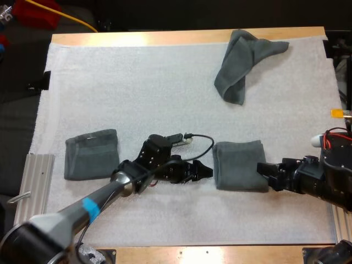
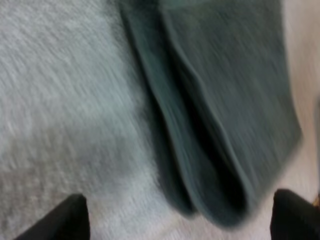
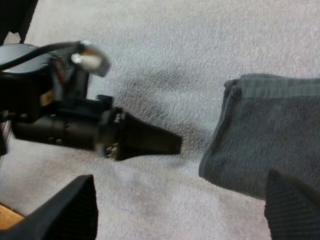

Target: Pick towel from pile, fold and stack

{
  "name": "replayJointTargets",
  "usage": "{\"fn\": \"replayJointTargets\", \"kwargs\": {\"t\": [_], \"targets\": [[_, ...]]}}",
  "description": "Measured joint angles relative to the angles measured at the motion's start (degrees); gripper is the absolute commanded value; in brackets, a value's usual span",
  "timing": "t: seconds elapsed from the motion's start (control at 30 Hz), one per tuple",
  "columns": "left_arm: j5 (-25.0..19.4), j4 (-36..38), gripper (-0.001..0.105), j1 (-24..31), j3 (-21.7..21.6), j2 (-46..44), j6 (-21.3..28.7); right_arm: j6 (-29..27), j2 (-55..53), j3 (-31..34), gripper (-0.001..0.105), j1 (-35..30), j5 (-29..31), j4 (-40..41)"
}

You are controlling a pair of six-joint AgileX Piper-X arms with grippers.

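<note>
Done: left folded towel [image 1: 92, 154], middle folded towel [image 1: 239, 165], not yet stacked. Remaining: crumpled towel [image 1: 242, 63] at far right corner of desk [image 1: 165, 37]. Both wide, empty: left pincer [image 1: 208, 171], right pincer [image 1: 263, 170].

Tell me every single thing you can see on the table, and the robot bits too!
crumpled towel: 1, dark grey-green, far right part of the mat
left folded towel: 1, dark grey-green, near left part of the mat
middle folded towel: 1, dark grey-green, between the two grippers
mat: 1, white, covering the table
table: 1, wooden, under the mat
metal rail: 2, silver, at the table's near left and near right edges
left gripper: 1, black, open, just off the middle folded towel's left edge
right gripper: 1, black, open, at the middle folded towel's right edge
</note>
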Motion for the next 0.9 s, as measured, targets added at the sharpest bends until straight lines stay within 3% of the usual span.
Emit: {"fn": "replayJointTargets", "kwargs": {"t": [0.43, 0.9], "targets": [[2.0, -0.1, 0.071, 0.0, -8.5, 10.7, -2.3, 0.0, 0.0, 0.0, 0.068, 0.0, 0.0, 0.0], [2.9, 15.3, 0.069, -5.5, -20.3, 16.9, -4.1, 0.0, 0.0, 0.0, 0.068, 0.0, 0.0, 0.0]]}}
